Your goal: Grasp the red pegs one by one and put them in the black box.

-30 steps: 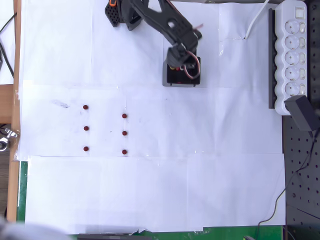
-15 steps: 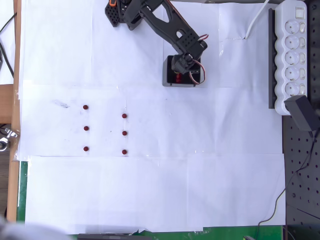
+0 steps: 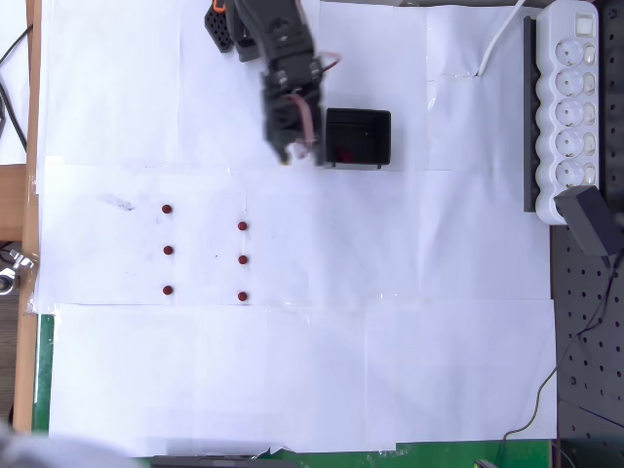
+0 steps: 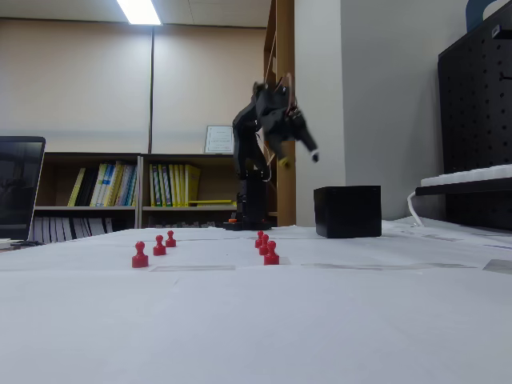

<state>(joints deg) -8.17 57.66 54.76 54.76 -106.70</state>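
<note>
Standing upright, six red pegs [image 3: 242, 260] in two rows; black box [image 3: 358, 137] long axis left-right; hand [image 3: 293, 154] aperture unclear.

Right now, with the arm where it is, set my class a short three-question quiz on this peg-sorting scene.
1. How many red pegs stand on the white paper, and in how many columns?
2. True or false: the hand is directly above the black box.
3. In the fixed view, is the hand A) touching the paper, B) raised above the box's top, or C) inside the box?

Key:
1. Six, in two columns of three.
2. False; in the overhead view it is to the left of the box.
3. B.
</note>
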